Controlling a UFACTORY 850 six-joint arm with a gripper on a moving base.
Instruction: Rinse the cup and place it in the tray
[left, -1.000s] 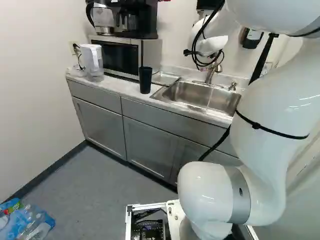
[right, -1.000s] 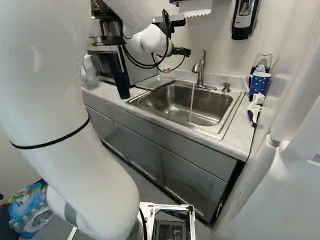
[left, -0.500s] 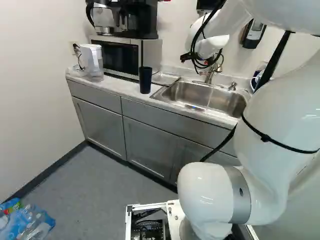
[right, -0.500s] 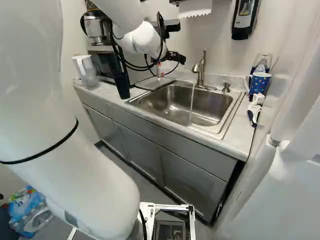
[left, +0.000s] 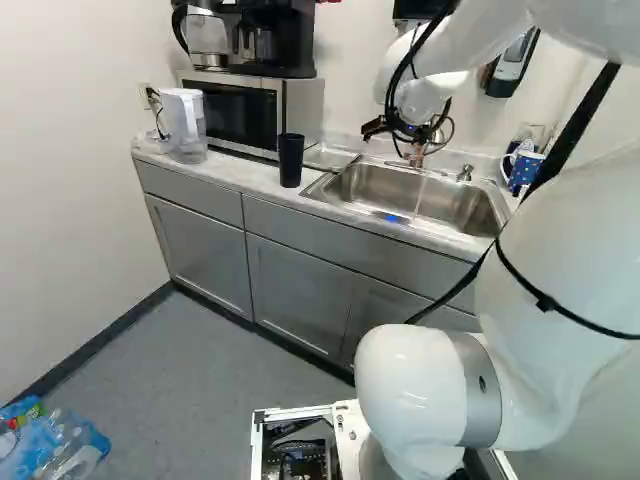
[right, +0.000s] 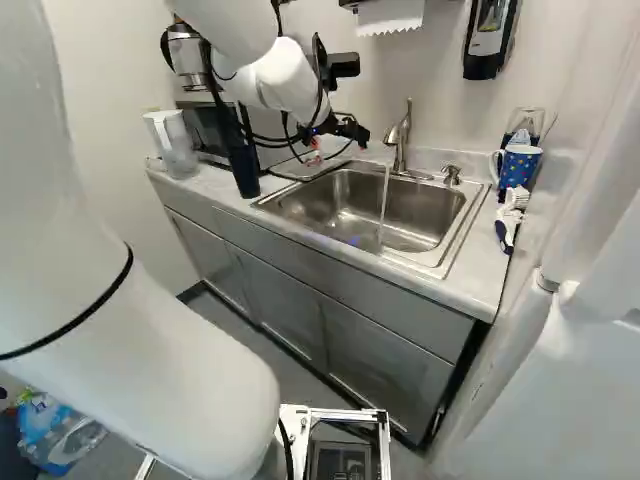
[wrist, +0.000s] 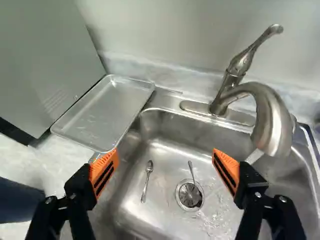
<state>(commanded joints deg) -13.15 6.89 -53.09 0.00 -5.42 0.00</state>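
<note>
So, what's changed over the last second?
The gripper has come down toward the sink, where a blue glow has appeared. No grip or release shows; the fingers stand open. The base, dark cup, tray, faucet and running water haven't moved.

Reference item: sink (right: 345, 205), set in the counter (right: 484, 280). Left of the sink, on the counter: cup (left: 290, 160), near the front; tray (wrist: 107, 112), at the rear, beside the sink rim; microwave (left: 238, 112), beyond the tray, with the coffee maker (left: 285, 40) on top; pitcher (left: 183, 122), farthest left. On the sink's rear rim: faucet (right: 400, 135); pump (right: 451, 174), right of it. In the sink: spoons (wrist: 146, 182), one beside the drain (wrist: 189, 195), one across its edge. Right of the sink: mug (right: 519, 168); brush (right: 510, 215), before the mug. Under the sink: cabinets (right: 380, 360).
</note>
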